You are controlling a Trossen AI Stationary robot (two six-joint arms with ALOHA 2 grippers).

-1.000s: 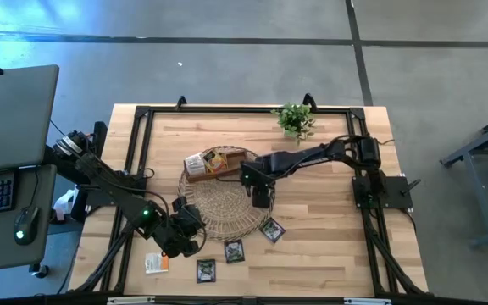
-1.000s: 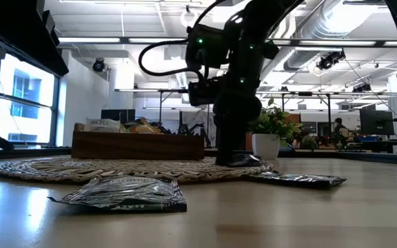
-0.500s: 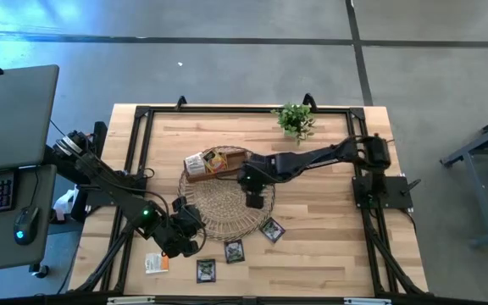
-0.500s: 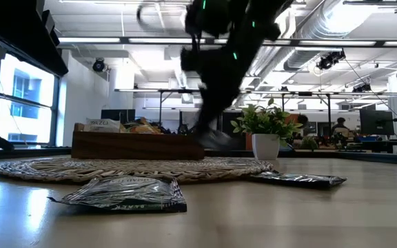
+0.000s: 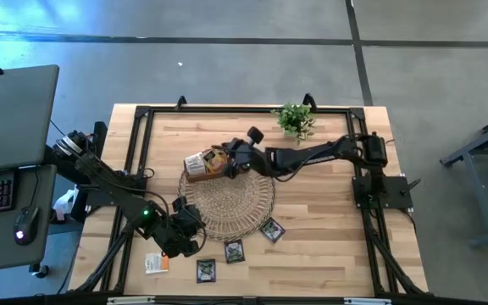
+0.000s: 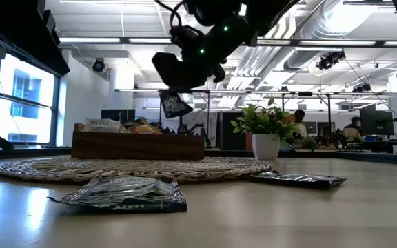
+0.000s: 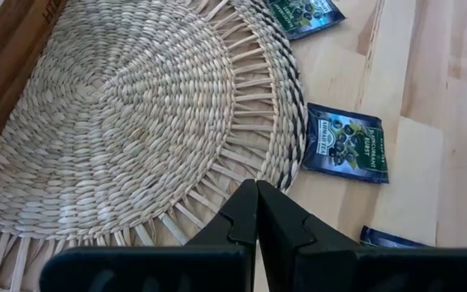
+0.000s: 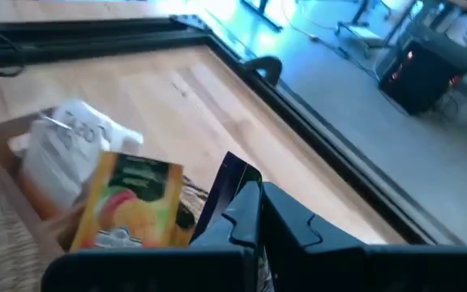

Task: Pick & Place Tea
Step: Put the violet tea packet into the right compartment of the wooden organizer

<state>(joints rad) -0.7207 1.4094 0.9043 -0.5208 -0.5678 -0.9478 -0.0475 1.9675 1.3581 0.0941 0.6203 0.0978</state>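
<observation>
My right gripper (image 5: pixel 230 160) hovers above the brown wooden tray (image 5: pixel 227 174) at the far side of the round woven mat (image 5: pixel 227 203), shut on a dark tea packet (image 6: pixel 174 105). A white packet (image 5: pixel 195 161) and an orange one (image 8: pixel 132 203) lie in the tray. Dark packets (image 5: pixel 271 229) (image 5: pixel 234 251) (image 5: pixel 205 270) lie flat on the table near the mat's near edge, and a white-orange one (image 5: pixel 155 263) lies farther left. My left gripper (image 7: pixel 256 199) is shut and waits over the mat's near-left rim (image 5: pixel 189 224). My right gripper pinches the dark tea packet between its two fingers by its upper edge (image 8: pixel 232 177), coming from above. The packet hangs below the fingers, slightly tilted and lifted clear, over the tray (image 6: pixel 138 145).
A small green potted plant (image 5: pixel 294 119) stands near the table's far edge, right of the tray. A black frame rail (image 5: pixel 244 108) runs round the table top. Bare wood lies right of the mat. People sit in the room beyond the table (image 6: pixel 298 120).
My right gripper has risen from the right part of the mat and moved toward the table's far-left, ending over the tray. The dark packet has come up with it and now hangs clear of the mat.
</observation>
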